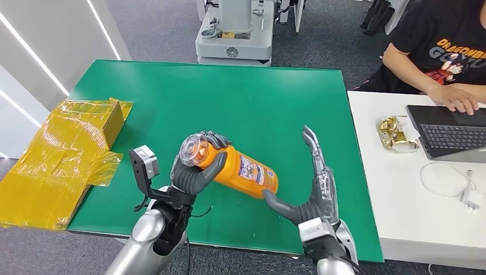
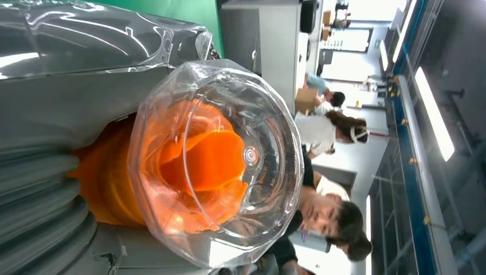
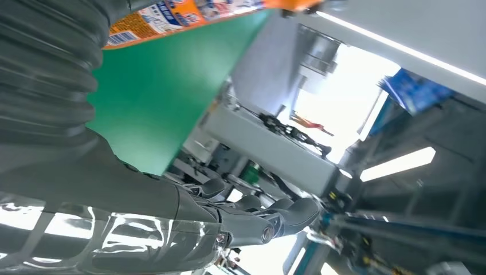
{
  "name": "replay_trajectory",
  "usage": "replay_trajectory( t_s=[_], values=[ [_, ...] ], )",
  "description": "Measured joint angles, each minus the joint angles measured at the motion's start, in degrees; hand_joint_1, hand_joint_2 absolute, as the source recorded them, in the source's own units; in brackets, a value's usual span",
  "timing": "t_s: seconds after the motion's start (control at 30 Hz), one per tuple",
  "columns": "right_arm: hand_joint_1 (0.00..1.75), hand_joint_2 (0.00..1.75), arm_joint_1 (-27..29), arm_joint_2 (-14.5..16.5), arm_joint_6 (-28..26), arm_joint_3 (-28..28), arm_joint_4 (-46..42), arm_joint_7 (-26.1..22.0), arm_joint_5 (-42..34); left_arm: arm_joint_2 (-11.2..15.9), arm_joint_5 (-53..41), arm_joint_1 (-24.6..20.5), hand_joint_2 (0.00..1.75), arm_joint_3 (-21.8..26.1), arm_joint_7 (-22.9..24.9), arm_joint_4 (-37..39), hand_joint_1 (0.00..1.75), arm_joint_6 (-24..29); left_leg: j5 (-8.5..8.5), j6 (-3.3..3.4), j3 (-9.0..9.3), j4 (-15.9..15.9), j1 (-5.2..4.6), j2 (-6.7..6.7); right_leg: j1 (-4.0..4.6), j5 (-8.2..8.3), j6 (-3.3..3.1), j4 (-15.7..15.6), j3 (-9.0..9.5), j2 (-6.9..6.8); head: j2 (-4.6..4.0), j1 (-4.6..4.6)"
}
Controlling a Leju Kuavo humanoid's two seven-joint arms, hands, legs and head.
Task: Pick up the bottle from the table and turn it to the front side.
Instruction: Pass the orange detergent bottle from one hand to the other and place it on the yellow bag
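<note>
Our left hand (image 1: 198, 169) grips the bottle (image 1: 232, 167) by its cap end, base slanting toward our spread, empty right hand (image 1: 312, 197).

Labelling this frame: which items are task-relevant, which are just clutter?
Job:
- orange bottle, gripped by left hand
- right hand, open by the bottle's base
- green table

Clutter:
- yellow wrapped box
- laptop
- gold packet
- white charger

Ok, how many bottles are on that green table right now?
1. The orange bottle lies tilted over the green table, its clear-capped end gripped by the left hand, the right hand open at its base.
</note>
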Motion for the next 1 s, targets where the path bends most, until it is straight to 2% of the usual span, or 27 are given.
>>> replay_trajectory(
  t_s=[0.17, 0.27, 0.4, 0.57, 0.67, 0.83, 1.0],
  values=[
    [0.0, 1.75, 5.38, 0.03, -5.04, 0.54, -9.04, -5.14, -0.9, 0.76, -5.97, 0.21, 1.75, 1.01, -0.91, -0.06, 1.75, 2.95, -0.03, -0.02, -0.02, -0.03, 0.0, 0.01, 0.0, -0.05, -0.03, 0.0, -0.02, 0.01, 0.0, 0.0],
    [0.0, 1.75, 7.45, 0.05, -6.11, 0.93, -13.36, -4.62, 0.7, 1.77, -14.05, 0.27, 1.75, 2.19, -0.34, -0.7, 1.75, 4.58, -0.02, -0.02, -0.01, -0.03, 0.01, 0.03, 0.01, -0.05, -0.03, 0.01, -0.02, 0.01, 0.0, 0.01],
    [0.0, 1.75, 9.63, 0.26, -5.88, 1.32, -17.23, -3.33, 0.64, 4.73, -29.49, 1.18, 1.75, 5.23, 3.62, -3.74, 1.75, 5.47, 0.0, -0.04, 0.02, -0.05, 0.02, 0.08, 0.02, -0.04, -0.05, 0.03, -0.01, 0.07, 0.0, 0.0],
    [0.0, 1.75, 11.67, 0.29, -6.64, 1.73, -20.28, -3.41, -0.48, 10.07, -41.32, 2.81, 1.75, 10.57, 6.37, -8.1, 1.75, 5.98, 0.03, -0.09, 0.03, -0.06, 0.05, 0.07, 0.07, -0.05, -0.09, 0.04, -0.03, 0.06, 0.0, -0.01],
    [0.0, 1.75, 12.39, 0.29, -6.8, 1.76, -21.43, -3.54, -0.59, 13.01, -49.23, 2.62, 1.75, 12.08, 8.01, -9.52, 1.75, 7.51, 0.03, -0.1, 0.03, -0.06, 0.07, 0.06, 0.08, -0.07, -0.12, 0.04, -0.02, 0.04, 0.0, 0.01],
    [0.0, 1.75, 14.59, 0.27, -7.17, 1.78, -23.4, -3.69, -0.08, 21.13, -68.99, -0.66, 1.75, 14.28, 11.54, -9.92, 1.75, 11.32, 0.06, -0.15, 0.04, -0.06, 0.08, 0.08, 0.09, -0.06, -0.13, 0.05, -0.03, 0.07, 0.0, 0.0],
    [0.0, 1.75, 16.63, 0.27, -7.88, 1.77, -24.56, -4.85, -0.21, 28.94, -76.2, -4.8, 1.75, 14.5, 12.38, -9.01, 1.75, 10.27, 0.09, -0.18, 0.05, -0.07, 0.11, 0.08, 0.11, -0.06, -0.14, 0.05, -0.05, 0.09, 0.0, -0.01]
  ],
)
